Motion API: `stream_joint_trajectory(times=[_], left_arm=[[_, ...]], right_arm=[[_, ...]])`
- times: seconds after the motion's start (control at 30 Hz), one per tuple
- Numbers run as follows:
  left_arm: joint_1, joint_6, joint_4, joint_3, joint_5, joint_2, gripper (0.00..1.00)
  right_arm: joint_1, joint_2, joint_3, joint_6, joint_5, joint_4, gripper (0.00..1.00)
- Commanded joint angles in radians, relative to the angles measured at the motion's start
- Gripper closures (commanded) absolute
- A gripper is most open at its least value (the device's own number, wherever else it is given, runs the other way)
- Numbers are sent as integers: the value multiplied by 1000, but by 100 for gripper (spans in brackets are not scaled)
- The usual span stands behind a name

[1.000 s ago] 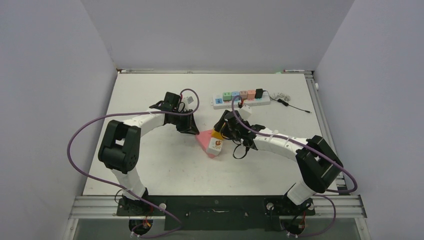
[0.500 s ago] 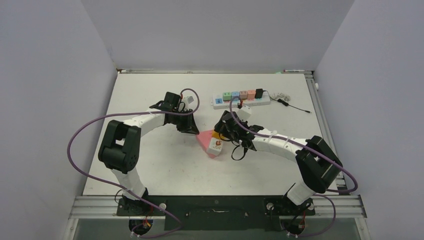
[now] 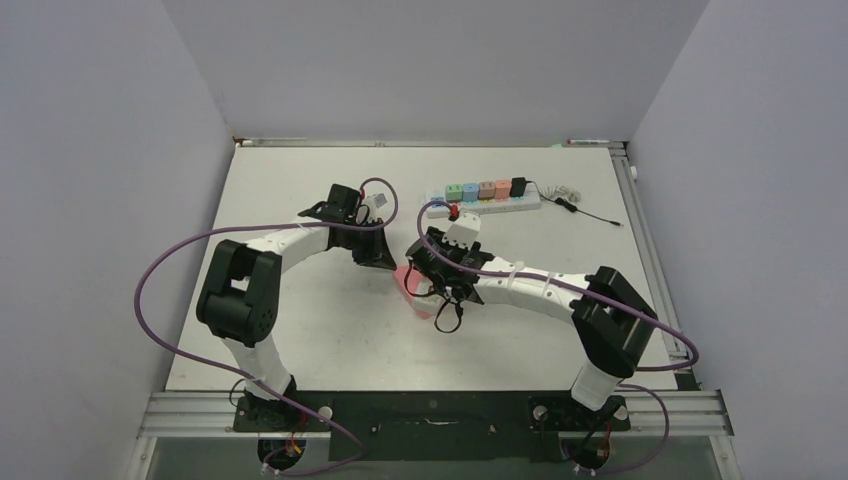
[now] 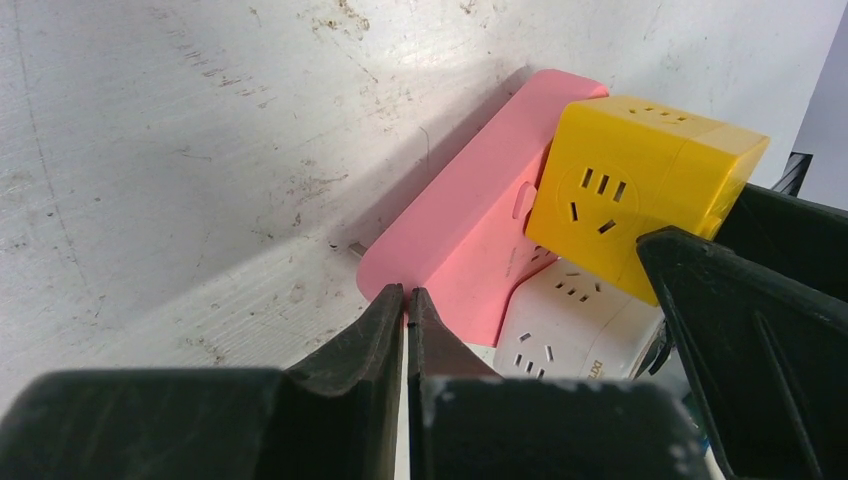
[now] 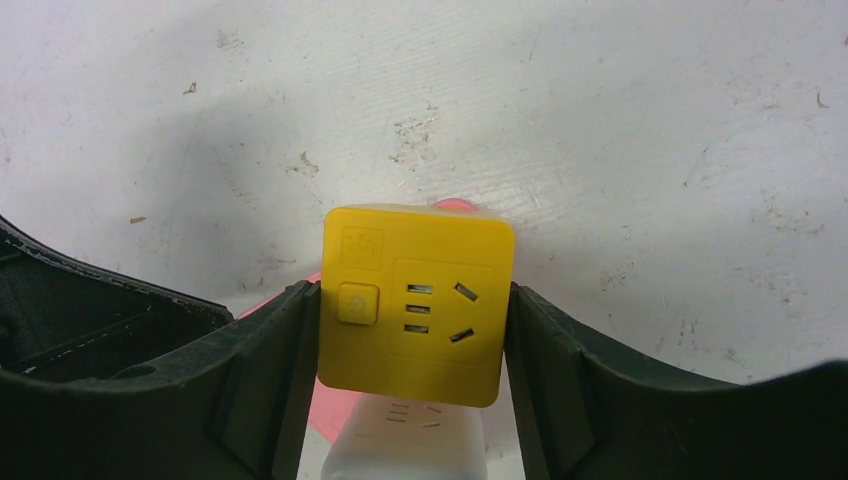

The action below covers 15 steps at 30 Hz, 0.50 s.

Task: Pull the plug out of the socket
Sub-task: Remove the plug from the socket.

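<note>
Right end effector (image 5: 412, 300) has slid left and now pinches the yellow plug (image 4: 640, 190); left end effector (image 4: 406, 300), pressed together, pins the socket (image 4: 470, 240), so the pull looks ready.

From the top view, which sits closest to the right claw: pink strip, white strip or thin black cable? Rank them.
1. Pink strip, just beneath it and its yellow cube.
2. White strip, far middle.
3. Black cable, far right.
</note>
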Motion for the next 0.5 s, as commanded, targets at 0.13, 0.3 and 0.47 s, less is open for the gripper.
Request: stream_joint_trajectory(times=[0.13,0.3,0.47], left_arm=[[1,18,-9,-5,-62,21,100],[1,18,-10,-5,-64,23,100],[-1,18,-9,-6,-66,23,100]], right_arm=[[-14,-31,-16,-24,-5,-4,95],[-86,-75,-95,-7,-137,86,95],[-157,-103,-159,14,-261,146,95]])
